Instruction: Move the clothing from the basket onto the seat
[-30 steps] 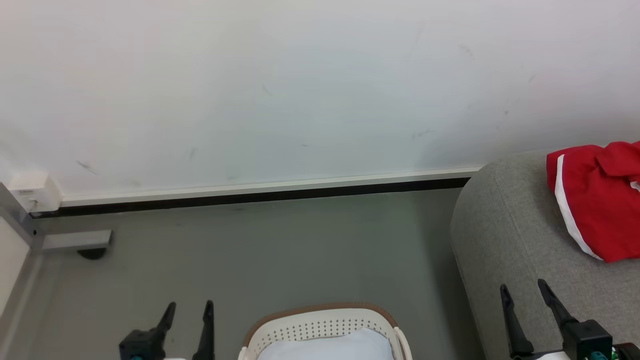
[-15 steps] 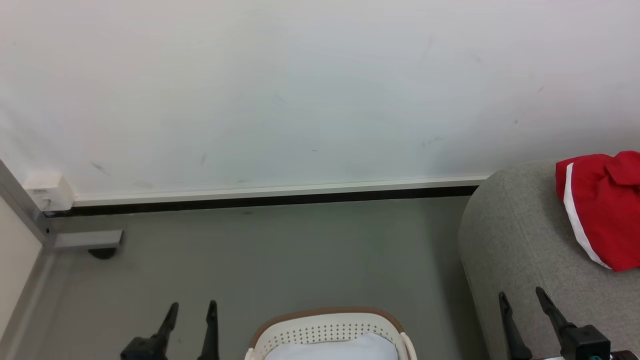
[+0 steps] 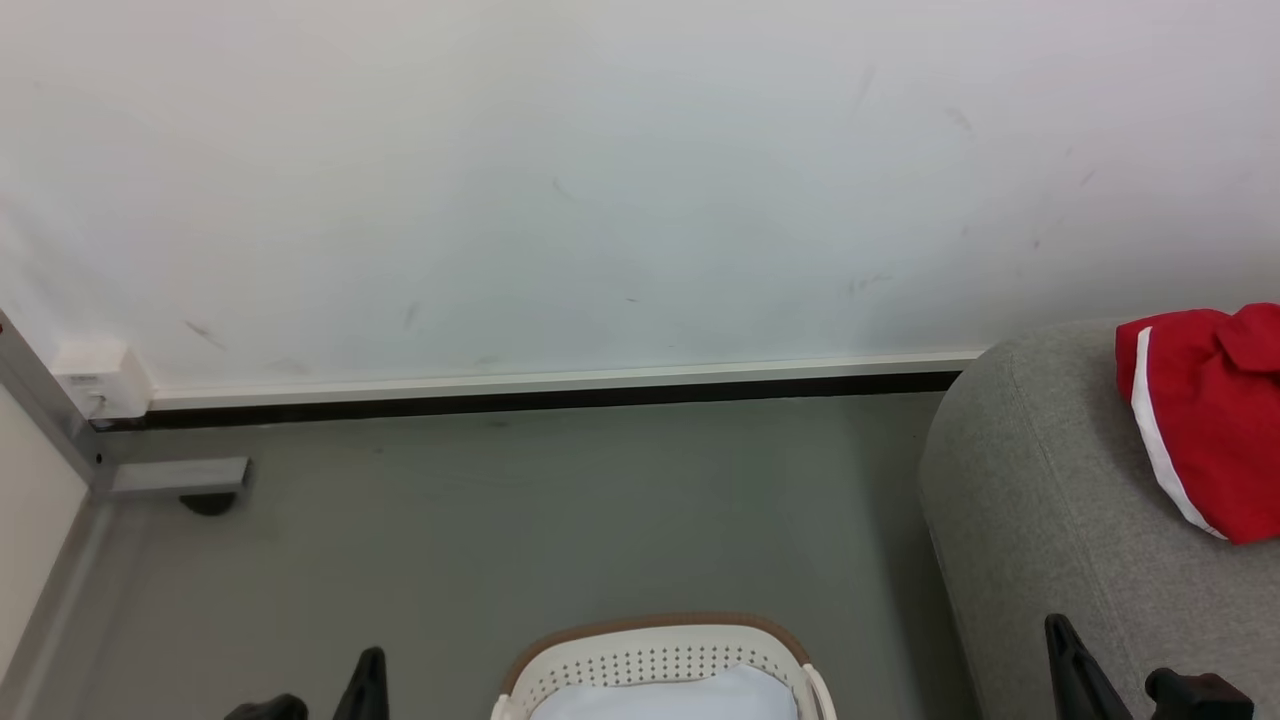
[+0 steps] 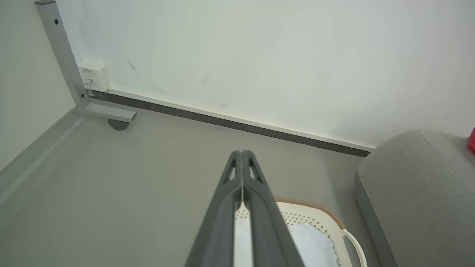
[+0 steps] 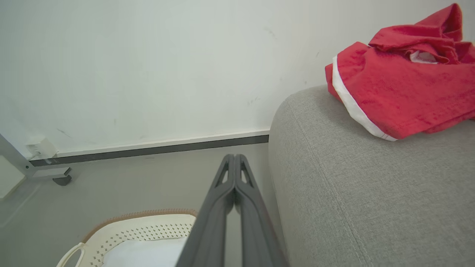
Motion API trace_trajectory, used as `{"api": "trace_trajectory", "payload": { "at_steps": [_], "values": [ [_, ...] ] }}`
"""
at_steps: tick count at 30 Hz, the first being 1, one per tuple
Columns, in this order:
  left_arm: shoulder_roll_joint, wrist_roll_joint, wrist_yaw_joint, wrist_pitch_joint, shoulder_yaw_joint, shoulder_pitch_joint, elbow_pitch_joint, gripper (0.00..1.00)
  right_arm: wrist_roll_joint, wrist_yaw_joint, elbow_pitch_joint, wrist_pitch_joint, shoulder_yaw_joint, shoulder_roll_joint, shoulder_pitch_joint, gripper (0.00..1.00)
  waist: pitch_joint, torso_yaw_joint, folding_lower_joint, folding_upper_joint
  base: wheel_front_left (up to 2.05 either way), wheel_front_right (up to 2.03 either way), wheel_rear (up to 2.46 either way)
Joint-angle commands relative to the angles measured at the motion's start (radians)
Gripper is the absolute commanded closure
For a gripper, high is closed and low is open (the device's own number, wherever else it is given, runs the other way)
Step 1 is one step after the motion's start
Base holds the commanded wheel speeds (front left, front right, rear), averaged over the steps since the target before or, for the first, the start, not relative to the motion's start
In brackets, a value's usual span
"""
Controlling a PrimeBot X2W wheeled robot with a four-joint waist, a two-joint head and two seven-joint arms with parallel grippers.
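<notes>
The left gripper [image 4: 241, 155] is shut: its 2 dark fingers meet at the tips, with nothing between them. It hangs in the air over the grey floor [image 3: 500, 520], just left of the basket [image 3: 650, 660], pointing toward the far wall [image 3: 500, 180]. The right gripper [image 5: 233, 157] is shut too, its 2 fingers meeting at the tips and holding nothing. It sits just right of the basket, beside the rounded left end of the seat [image 3: 1030, 520]. I cannot tell whether it touches the grey fabric.

The clothing [image 3: 1210, 420] is a crumpled red bundle with 1 white stripe along its left edge. It lies on top of the seat, at the far right, well apart from both grippers and from the basket. The right wrist view shows a bit of white among its upper folds.

The basket stands on the floor at the near edge, between the 2 grippers and to the left of the seat. Its brown rim and dotted white wall show, and the part of its inside that shows is a smooth pale surface.

A dark skirting strip [image 3: 550, 385] runs along the foot of the wall. At the far left are a grey metal frame foot [image 3: 170, 478] and a small white box [image 3: 95, 378] on the wall.
</notes>
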Motion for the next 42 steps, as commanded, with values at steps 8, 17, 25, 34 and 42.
{"api": "trace_trajectory", "payload": {
  "at_steps": [8, 17, 25, 34, 42],
  "values": [
    [-0.003, -0.156, -0.019, 0.036, 0.04, -0.034, -0.042, 1.0, 0.175, 0.0, -0.045, 0.034, -0.013, -0.009, -0.028, 1.0, 0.002, 0.003, 0.0, 0.0, 0.0, 0.0, 0.0],
    [-0.011, -0.294, -0.034, 0.073, 0.07, -0.042, -0.065, 1.0, 0.33, -0.001, -0.067, 0.07, -0.024, -0.01, -0.033, 1.0, 0.005, 0.007, 0.0, 0.0, 0.0, 0.0, 0.0],
    [-0.018, -0.405, -0.047, 0.103, 0.095, -0.05, -0.082, 1.0, 0.454, -0.001, -0.083, 0.099, -0.034, -0.012, -0.039, 1.0, 0.008, 0.01, 0.0, 0.0, 0.0, 0.0, 0.0],
    [-0.024, -0.518, -0.062, 0.134, 0.122, -0.057, -0.097, 1.0, 0.583, -0.001, -0.099, 0.13, -0.044, -0.014, -0.045, 1.0, 0.01, 0.013, 0.0, 0.0, 0.0, 0.0, 0.0],
    [-0.029, -0.613, -0.073, 0.16, 0.144, -0.064, -0.11, 1.0, 0.69, -0.001, -0.112, 0.154, -0.051, -0.016, -0.05, 1.0, 0.013, 0.016, 0.0, 0.0, 0.0, 0.0, 0.0]
  ]
}}
